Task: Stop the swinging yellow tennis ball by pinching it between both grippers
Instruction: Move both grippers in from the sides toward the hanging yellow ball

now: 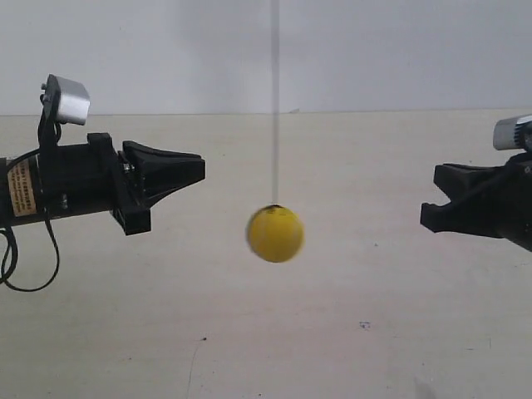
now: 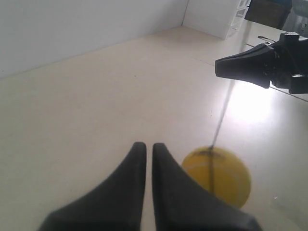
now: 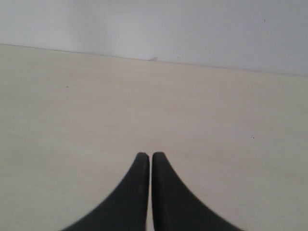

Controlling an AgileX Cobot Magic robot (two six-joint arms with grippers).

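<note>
Cream surface [image 1: 374,349] | yellow tennis ball [image 1: 275,234] blurred, on dark string [image 1: 274,125] | left pincer [image 2: 148,144] closed | right pincer [image 3: 149,154] closed

yellow tennis ball [image 1: 275,235]: 1 | pincers [image 2: 145,147] [image 3: 146,156]: 2 | string [image 1: 275,100]: 1

A pale beige surface [image 1: 100,332] fills the lower part of the exterior view and meets a plain white wall [image 1: 374,50] along a straight level line. The surface is matte and faintly streaked. It carries a thin dark scratch [image 1: 196,359] near the view's lower edge and a small dark speck [image 1: 364,325] well apart from it. In the left wrist view a bright patch of glare [image 2: 250,103] lies on the surface. At the far corner, where the wall turns, stands a white cabinet [image 2: 216,21] with something dark [image 2: 269,9] beside it, too blurred to name. In the right wrist view a tiny nick [image 3: 152,59] shows on the line where wall and surface meet.
</note>
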